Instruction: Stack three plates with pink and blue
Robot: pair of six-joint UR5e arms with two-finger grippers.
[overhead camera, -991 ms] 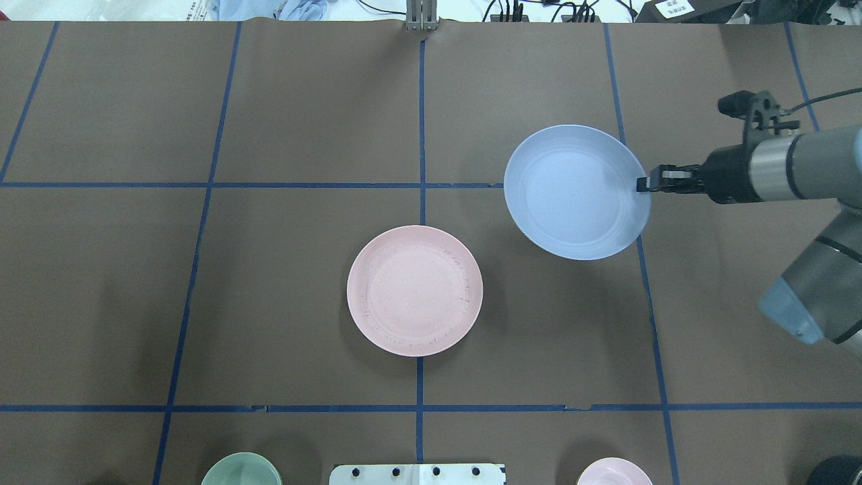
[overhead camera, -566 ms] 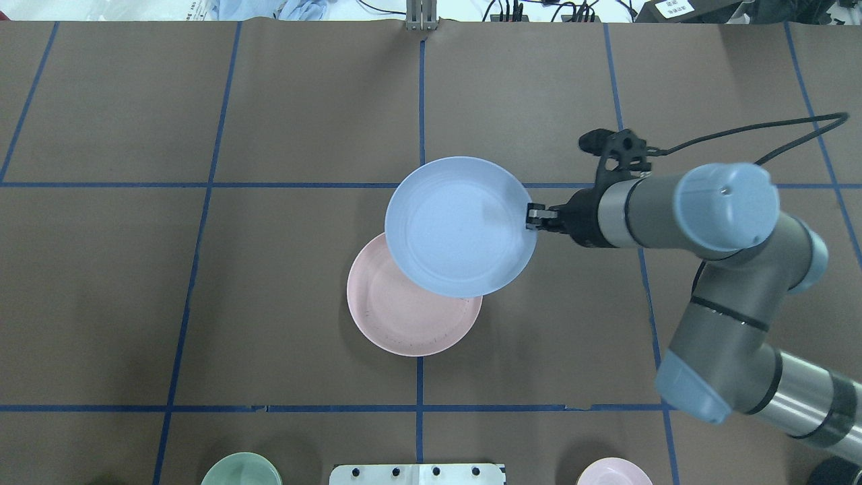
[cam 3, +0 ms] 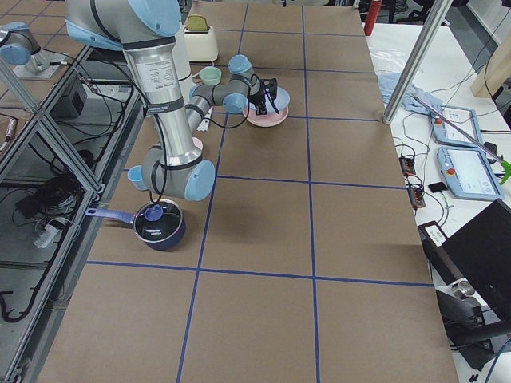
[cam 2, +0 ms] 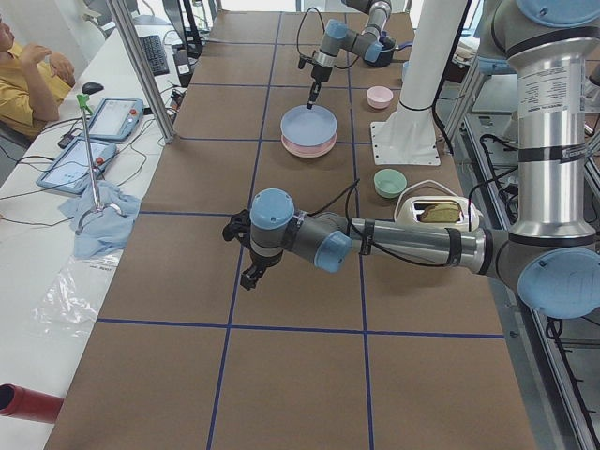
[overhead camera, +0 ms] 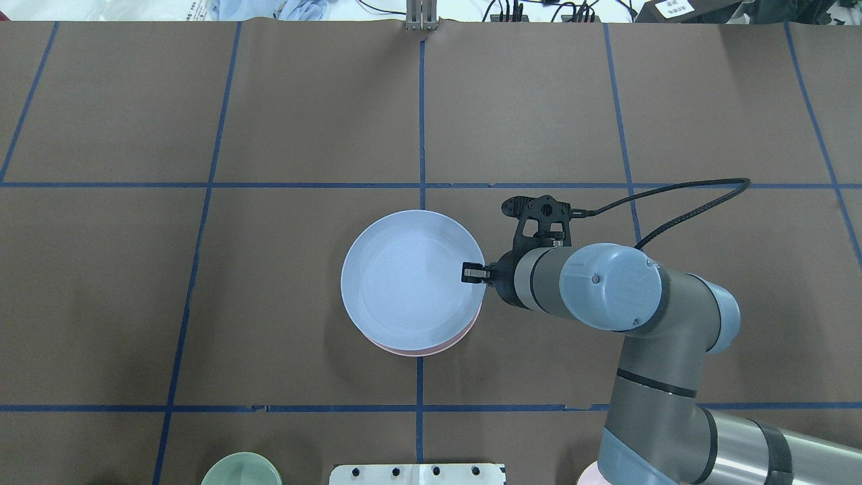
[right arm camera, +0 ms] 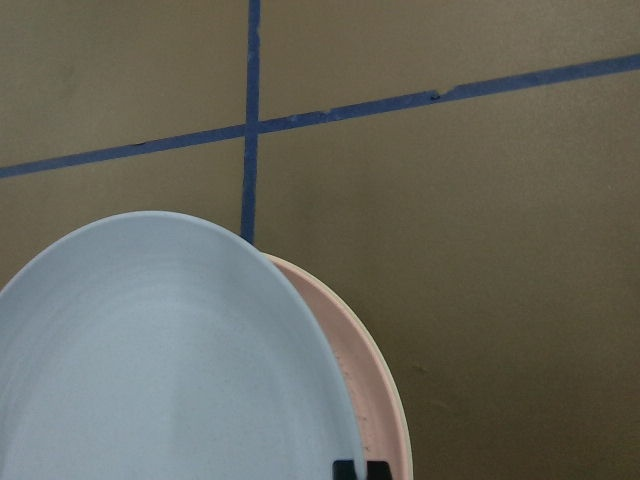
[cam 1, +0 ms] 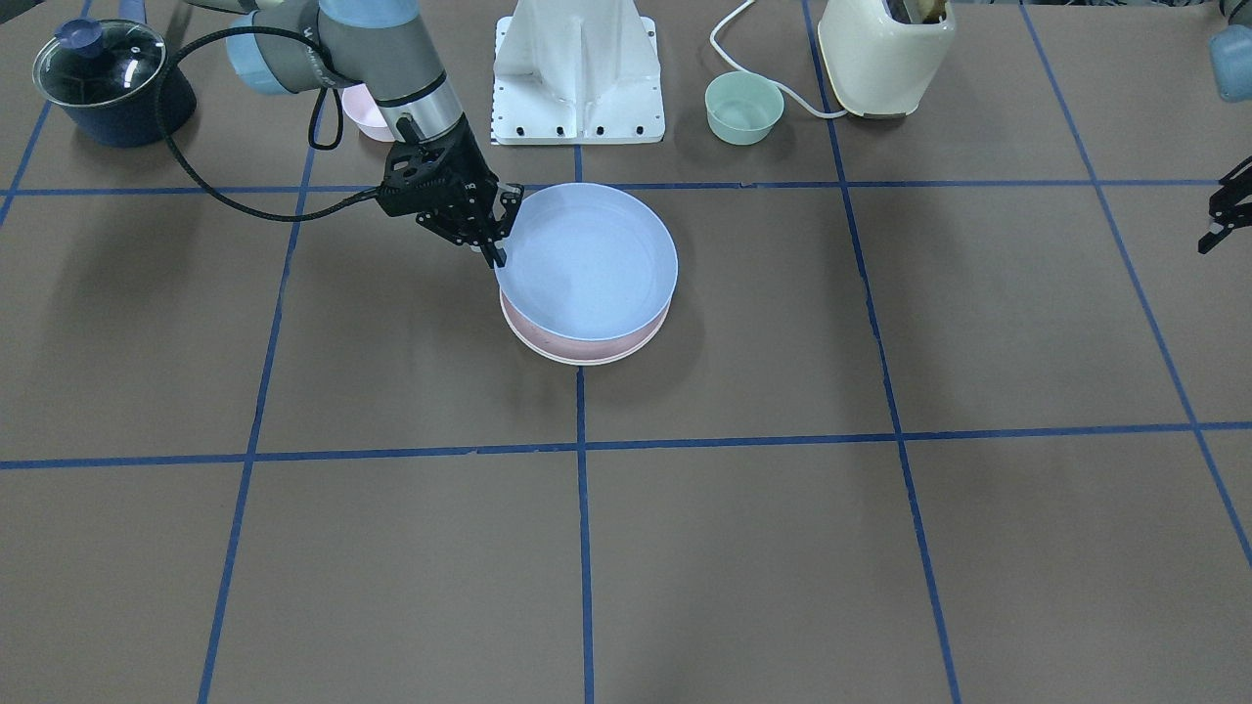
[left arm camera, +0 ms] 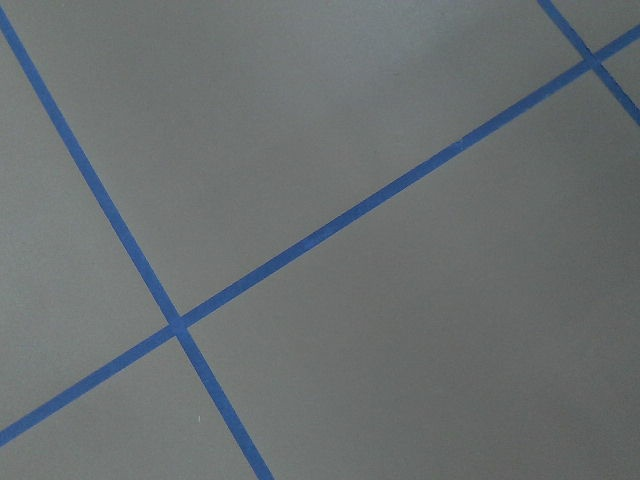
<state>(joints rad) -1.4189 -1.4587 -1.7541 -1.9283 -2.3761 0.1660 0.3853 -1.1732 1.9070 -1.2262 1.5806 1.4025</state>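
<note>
My right gripper (overhead camera: pixel 471 273) is shut on the near right rim of the light blue plate (overhead camera: pixel 404 279). The blue plate sits over the pale pink plate (overhead camera: pixel 431 350), almost covering it; only a pink crescent shows. I cannot tell whether they touch. The front view shows the gripper (cam 1: pixel 494 256), the blue plate (cam 1: pixel 587 259) and the pink rim (cam 1: pixel 587 354) under it. The right wrist view shows blue (right arm camera: pixel 150 370) over pink (right arm camera: pixel 375 400). My left gripper (cam 1: pixel 1218 220) hangs far off to the side with nothing near it; it is open. No cream plate is in view.
A small green bowl (cam 1: pixel 743 108), a small pink bowl (cam 1: pixel 364 112), a cream toaster (cam 1: pixel 885 54) and a lidded dark pot (cam 1: pixel 108 83) stand along the robot's side by the white base (cam 1: pixel 577 68). Blue tape lines grid the brown table.
My right arm has carried the blue plate from the far right leftward and nearer the robot, until it lies over the pink plate.
</note>
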